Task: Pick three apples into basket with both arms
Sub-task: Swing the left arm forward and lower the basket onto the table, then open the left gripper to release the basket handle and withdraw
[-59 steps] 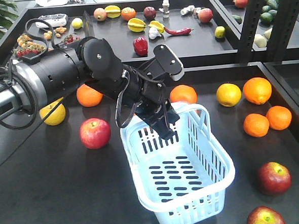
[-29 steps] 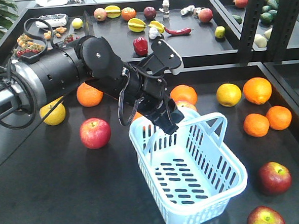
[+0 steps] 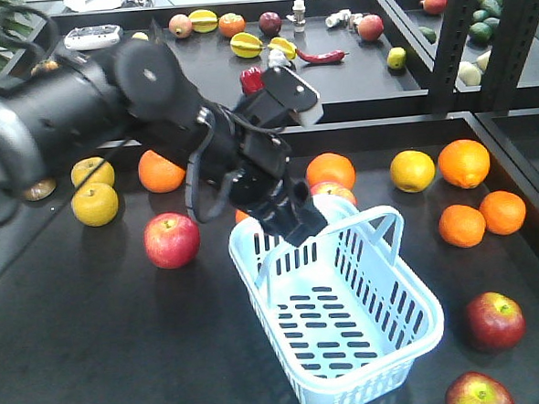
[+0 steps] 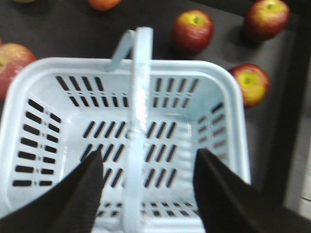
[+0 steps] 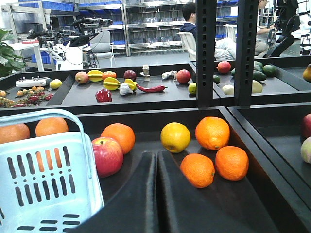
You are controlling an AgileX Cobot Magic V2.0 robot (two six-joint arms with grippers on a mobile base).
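Left wrist: one basket; four apples outside

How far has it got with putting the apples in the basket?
Done: nothing yet; the basket is empty. In hand: the left gripper hangs open over the handle, a finger on either side, holding nothing. The right gripper is shut and empty. Left to do: three of the apples that lie on the table beside the basket.
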